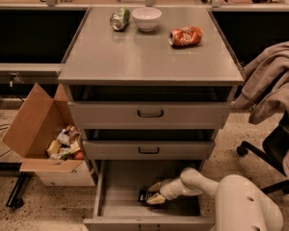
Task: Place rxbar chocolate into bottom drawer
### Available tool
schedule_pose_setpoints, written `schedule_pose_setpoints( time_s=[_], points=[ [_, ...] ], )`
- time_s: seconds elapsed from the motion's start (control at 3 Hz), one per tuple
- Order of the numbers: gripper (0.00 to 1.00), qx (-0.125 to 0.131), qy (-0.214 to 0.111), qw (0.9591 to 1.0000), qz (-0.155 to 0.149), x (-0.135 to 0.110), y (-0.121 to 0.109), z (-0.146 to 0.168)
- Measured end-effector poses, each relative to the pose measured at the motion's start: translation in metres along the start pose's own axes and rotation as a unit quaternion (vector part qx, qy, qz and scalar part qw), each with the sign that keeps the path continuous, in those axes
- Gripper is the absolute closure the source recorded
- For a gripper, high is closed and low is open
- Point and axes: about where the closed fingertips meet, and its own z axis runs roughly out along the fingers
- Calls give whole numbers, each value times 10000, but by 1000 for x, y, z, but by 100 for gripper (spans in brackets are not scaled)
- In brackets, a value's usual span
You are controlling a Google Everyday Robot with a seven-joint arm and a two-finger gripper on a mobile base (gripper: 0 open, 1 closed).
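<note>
The bottom drawer of the grey cabinet is pulled open, with a plain grey inside. The rxbar chocolate, a small bar in a black wrapper, lies low over the drawer floor near its middle. My gripper reaches into the drawer from the right, down at floor level, and its tip sits around the bar's right end. My white arm comes in from the lower right.
A green can, a white bowl and a crushed orange can sit on the cabinet top. The two upper drawers stand slightly open. A cardboard box of snacks stands at the left, and a chair with a cloth at the right.
</note>
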Motion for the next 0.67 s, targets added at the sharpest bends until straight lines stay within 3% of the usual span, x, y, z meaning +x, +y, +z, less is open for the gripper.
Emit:
schedule_pose_setpoints(
  time_s=[0.33,0.67],
  points=[
    [0,0,0,10000,0,0,0,0],
    [0,0,0,10000,0,0,0,0]
  ],
)
